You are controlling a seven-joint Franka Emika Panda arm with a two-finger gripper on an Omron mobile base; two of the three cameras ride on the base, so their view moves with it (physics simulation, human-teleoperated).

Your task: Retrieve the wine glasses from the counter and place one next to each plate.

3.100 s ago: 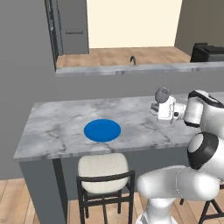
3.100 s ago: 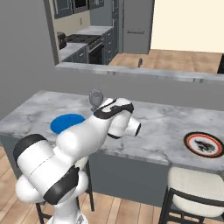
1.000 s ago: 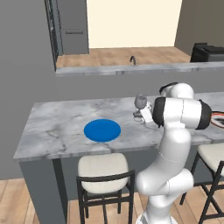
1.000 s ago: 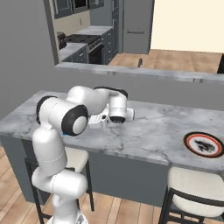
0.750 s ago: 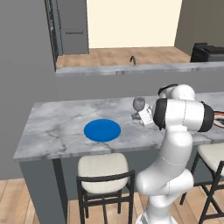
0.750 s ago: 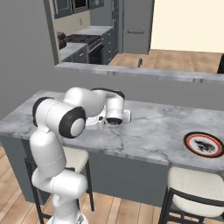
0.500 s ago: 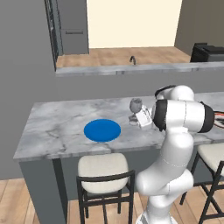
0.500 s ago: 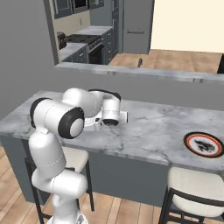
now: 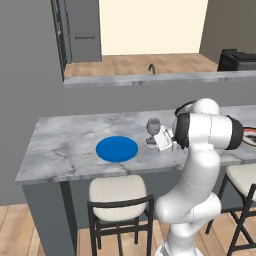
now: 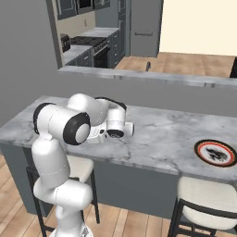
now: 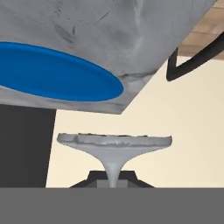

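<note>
— Where is the wine glass (image 9: 153, 131) sitting right now?

— It is standing upright over the marble desk (image 9: 65, 145), at about three o'clock from the blue plate (image 9: 117, 148) in the left base view, near it but apart. I cannot tell whether its foot is touching the marble.

— And the tool (image 9: 161, 142)?

— Its jaws are standing pinched tight on the glass's thin stem, just at the lower right of the bowl in that view. In the hand view the round foot (image 11: 114, 143) is spreading out directly above the two dark fingertips (image 11: 96, 178), with the blue plate lying at about ten o'clock from it.

— Is the other plate showing anywhere?

— Yes, the reddish-brown-rimmed plate (image 10: 215, 152) is lying on the same desk, well apart from the arm, at about three o'clock from the hand in the right base view.

— Anything else around?

— A white-seated stool (image 9: 117, 191) is standing below the blue plate at six o'clock, and another white stool (image 10: 206, 196) is standing under the rimmed plate.
</note>
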